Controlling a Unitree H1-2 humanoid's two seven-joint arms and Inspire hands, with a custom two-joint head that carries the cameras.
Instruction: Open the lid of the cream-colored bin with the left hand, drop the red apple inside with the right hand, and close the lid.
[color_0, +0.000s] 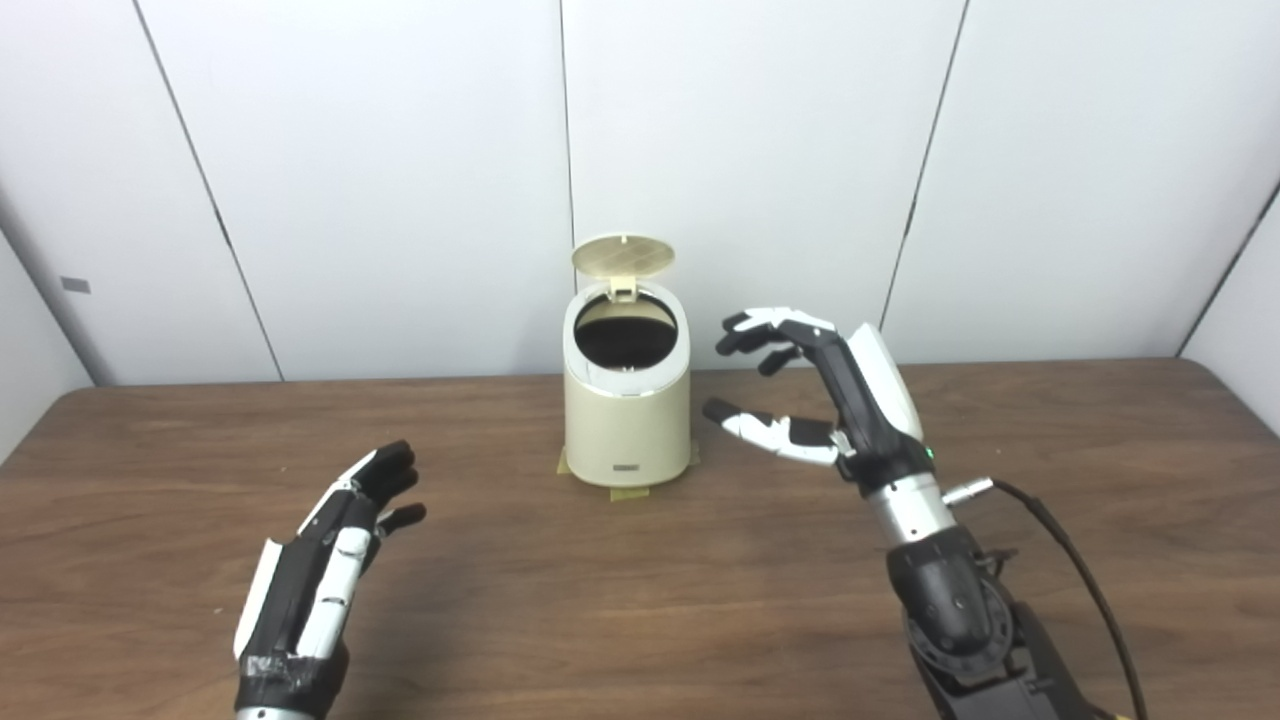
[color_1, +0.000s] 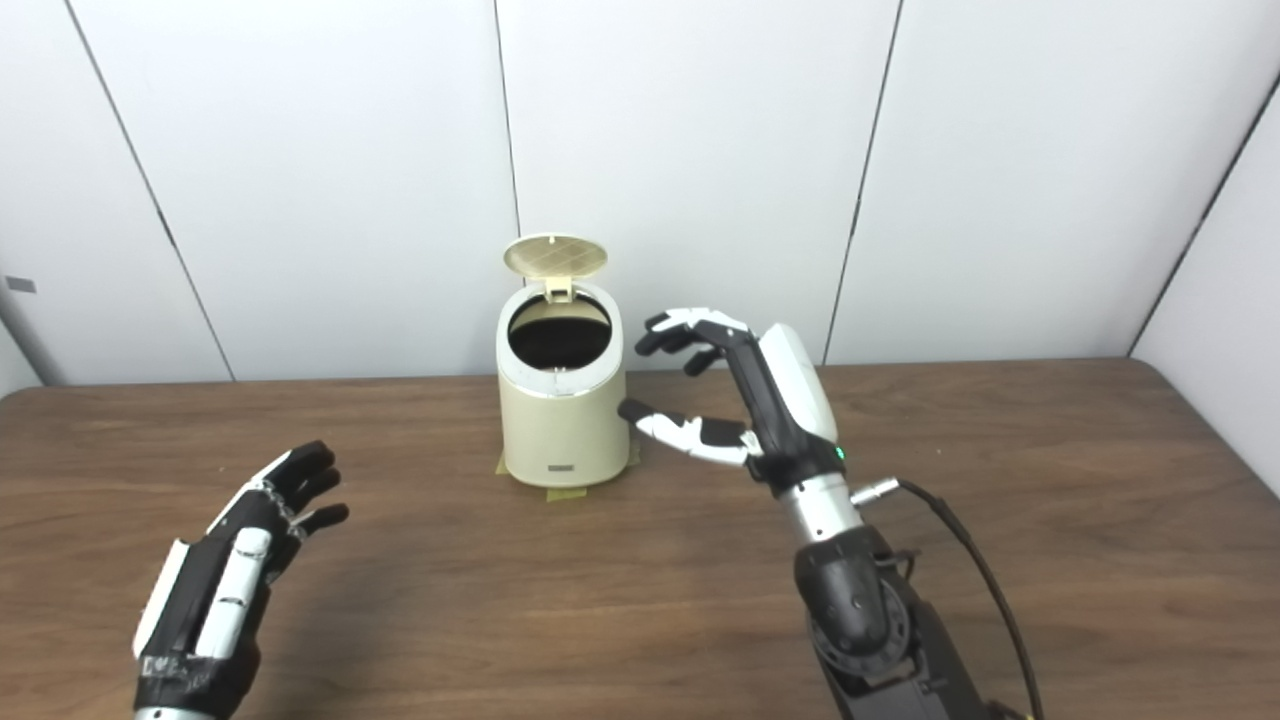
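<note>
The cream-colored bin (color_0: 627, 425) stands at the back middle of the wooden table (color_0: 560, 600). Its round lid (color_0: 622, 256) is tipped up and back, and the dark opening (color_0: 625, 333) shows. No red apple is in view. My right hand (color_0: 820, 385) is raised just right of the bin's top, fingers and thumb spread, holding nothing. My left hand (color_0: 330, 560) hovers well above the table at the front left, well clear of the bin, fingers extended and empty. The right eye view shows the same: bin (color_1: 563, 420), right hand (color_1: 735, 385), left hand (color_1: 240, 560).
Tan tape patches (color_0: 628, 491) lie under the bin's base. A black cable (color_0: 1075, 560) runs from my right wrist toward the bottom right. White wall panels (color_0: 400, 180) stand close behind the table's far edge.
</note>
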